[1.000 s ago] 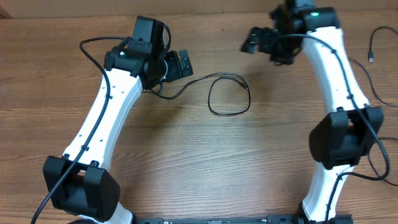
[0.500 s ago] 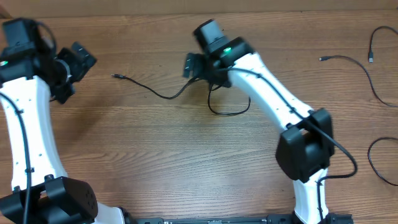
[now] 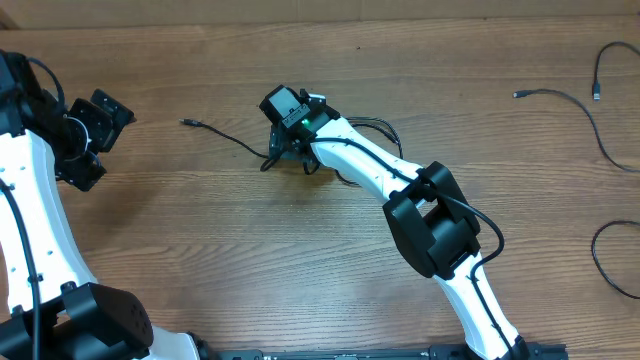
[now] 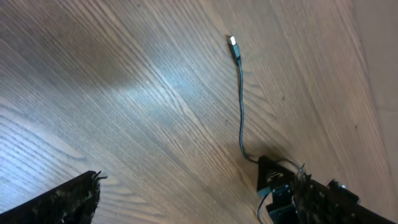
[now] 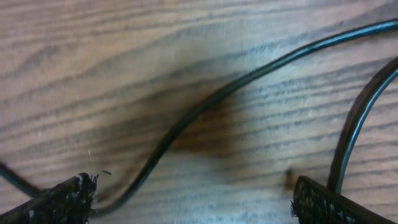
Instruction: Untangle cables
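Hovering near the left edge of the table (image 3: 300, 260), the left gripper (image 3: 92, 140) has its fingers spread and holds nothing. A thin black cable (image 4: 241, 106) runs from its plug (image 4: 233, 42) toward mid-table and passes between the parted fingers (image 5: 62, 199) of the right gripper (image 3: 287, 155). More cables (image 3: 548, 92) lie loose at the far right.

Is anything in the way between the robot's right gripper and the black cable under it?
No, nothing visible is in the way. The right gripper hangs open just above the cable, which runs across between its fingers. Only the bare wooden table shows around it.
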